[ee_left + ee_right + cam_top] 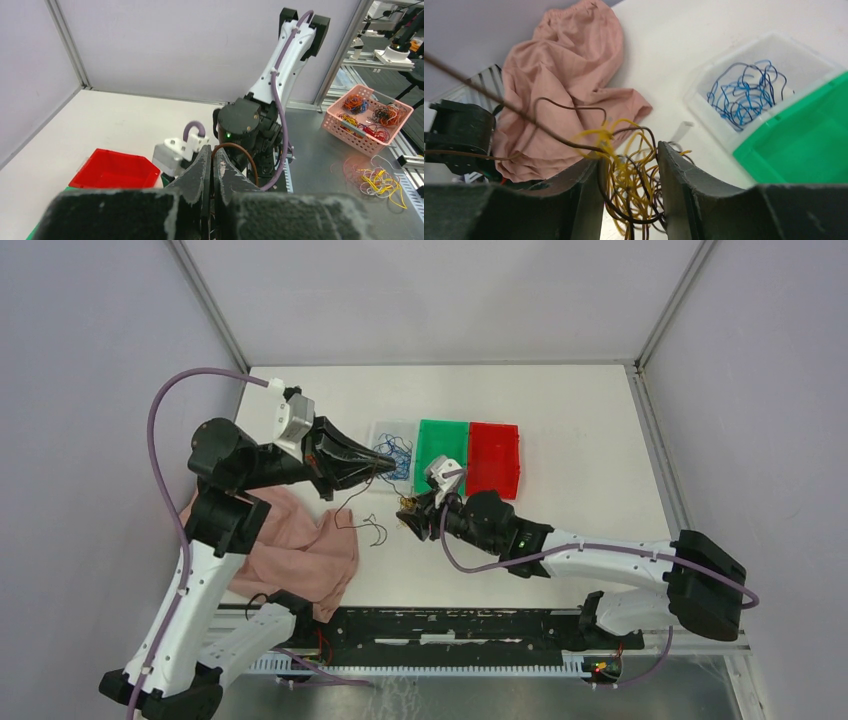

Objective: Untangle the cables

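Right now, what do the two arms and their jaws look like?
Left arm and right arm: white links, black joints, a purple cable along each. The jaws are black, tapered, with scuffed edges. The right arm shows a green light.

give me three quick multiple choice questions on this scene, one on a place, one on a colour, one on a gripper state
1. The blue wires lie in: a) the clear bin b) the red bin c) the green bin
2. The middle bin of the three is: a) yellow b) green c) black
3. The left gripper is: a) wide open b) half open, empty c) shut on a brown wire
1 a, the right wrist view shows them coiled inside it; 2 b, green sits between clear and red; 3 c, its fingers press together on the wire.
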Controlling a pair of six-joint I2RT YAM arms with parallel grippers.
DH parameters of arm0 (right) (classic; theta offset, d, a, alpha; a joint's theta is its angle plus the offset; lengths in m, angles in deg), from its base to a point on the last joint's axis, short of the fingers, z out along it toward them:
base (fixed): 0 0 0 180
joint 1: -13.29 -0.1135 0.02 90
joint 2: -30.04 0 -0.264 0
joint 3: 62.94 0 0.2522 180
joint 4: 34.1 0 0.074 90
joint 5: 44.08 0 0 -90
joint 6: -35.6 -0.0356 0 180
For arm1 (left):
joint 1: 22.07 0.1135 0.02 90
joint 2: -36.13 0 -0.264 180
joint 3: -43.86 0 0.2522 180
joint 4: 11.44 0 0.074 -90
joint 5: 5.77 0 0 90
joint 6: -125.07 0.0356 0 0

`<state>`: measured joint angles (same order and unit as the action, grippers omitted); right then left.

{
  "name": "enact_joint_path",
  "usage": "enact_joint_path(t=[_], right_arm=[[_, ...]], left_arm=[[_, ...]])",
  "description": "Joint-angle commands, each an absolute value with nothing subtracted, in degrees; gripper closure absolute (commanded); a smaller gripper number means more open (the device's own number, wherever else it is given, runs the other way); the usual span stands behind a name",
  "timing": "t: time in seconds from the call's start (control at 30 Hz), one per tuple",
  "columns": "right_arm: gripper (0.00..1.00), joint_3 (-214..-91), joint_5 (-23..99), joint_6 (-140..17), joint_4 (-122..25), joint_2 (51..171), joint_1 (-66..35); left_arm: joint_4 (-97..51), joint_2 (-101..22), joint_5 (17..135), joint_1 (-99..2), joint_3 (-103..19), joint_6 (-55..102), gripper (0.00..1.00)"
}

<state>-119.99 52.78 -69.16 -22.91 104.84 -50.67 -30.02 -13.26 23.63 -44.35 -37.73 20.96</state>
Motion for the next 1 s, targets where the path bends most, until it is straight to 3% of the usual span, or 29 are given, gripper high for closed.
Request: enact_joint_path(t=[0.0, 0.6, 0.97], right_arm=[[0.54, -115.3, 57.0, -70.5, -19.4, 102.3, -50.5], [0.55, -101.4, 59.9, -74.5, -16.1, 101.5, -50.4], [0.48, -96.7, 60.5, -76.7, -14.3, 101.0, -50.4]], left_arm=[[-29.4, -13.5, 22.2, -44.6, -42.5, 17.8, 0.97], [-30.0, -20.6, 24.5, -44.6, -59.4, 19.1, 0.97], [-31.3, -26.8, 33.1, -44.6, -75.7, 24.7, 0.97]])
